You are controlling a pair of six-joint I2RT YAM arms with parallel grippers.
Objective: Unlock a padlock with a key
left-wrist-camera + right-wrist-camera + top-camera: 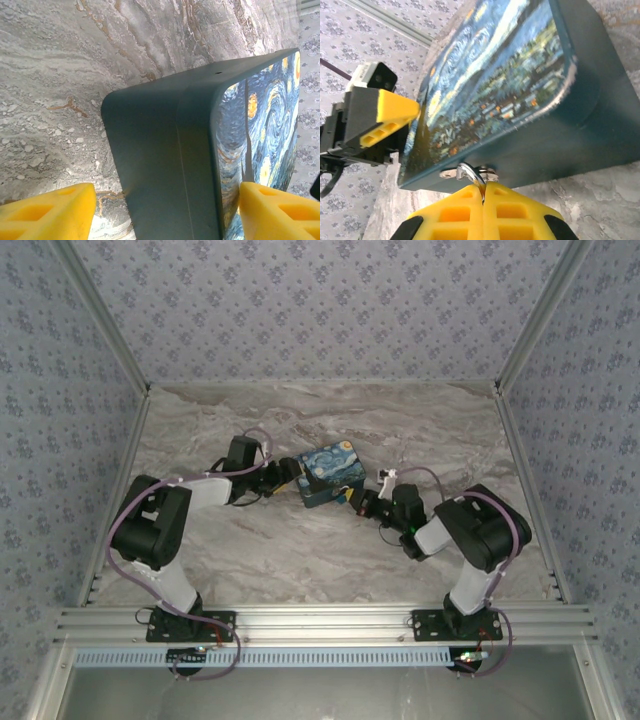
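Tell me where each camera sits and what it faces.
Top external: above, behind the bases, looking down on the table, both arms and the painted box.
Left wrist: low, facing the box's side; left gripper's fingers straddle it.
Right wrist: low, facing the box's silvery latch; right gripper shut below.
Shared: every view shows the box.

Blue-and-yellow starry-night box (330, 477), grey-veined marble table (300, 560), yellow claw fingers (455, 215), grey floral-patterned walls (320, 300)

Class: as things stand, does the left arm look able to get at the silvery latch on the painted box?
Probably not: the left claw straddles the opposite end of the box, and the shut right claw sits right at the latch, crowding it.
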